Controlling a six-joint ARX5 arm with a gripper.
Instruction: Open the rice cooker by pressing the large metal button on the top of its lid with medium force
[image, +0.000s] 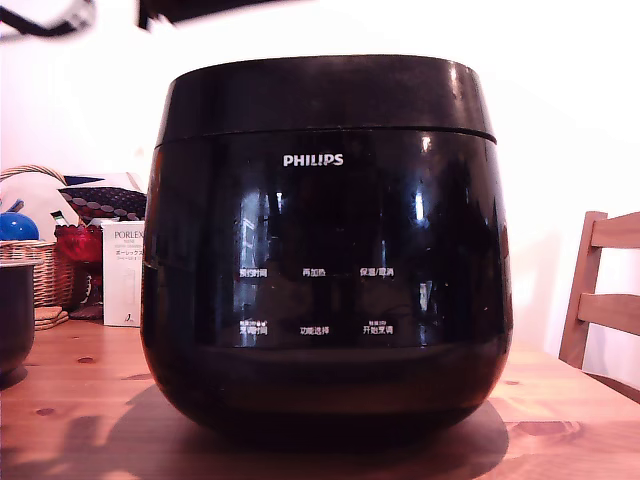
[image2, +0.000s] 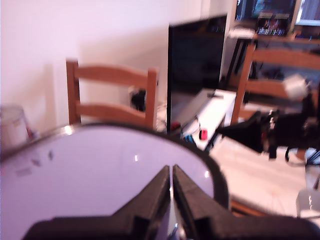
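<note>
- Wrist view only: the gripper (image2: 171, 172) shows two black fingers (image2: 155, 192) brought together, tips nearly touching with only a thin slit between them; nothing is held
- Wrist view only: the fingers sit directly above the pale, glossy top of the lid (image2: 95, 170), which has a dark rim; contact cannot be confirmed; no metal button can be made out on the lid
- Exterior view only: one rice cooker (image: 325, 300) stands on the wooden worktop (image: 560, 420), filling the centre of the view; the lid (image: 325, 95) is seated closed on the body
- Exterior view only: the front face carries one white PHILIPS logo and two rows of white labels, three per row; the gripper is partly in this view, at the top left edge
- Exterior view's left, behind the cooker: one wicker basket (image: 45, 270), one white carton (image: 123, 275), one dark pot (image: 15, 315) at the frame edge
- Chairs: one chair (image: 600, 290) at the exterior view's right; two wooden chairs in the wrist view, beyond the lid
</note>
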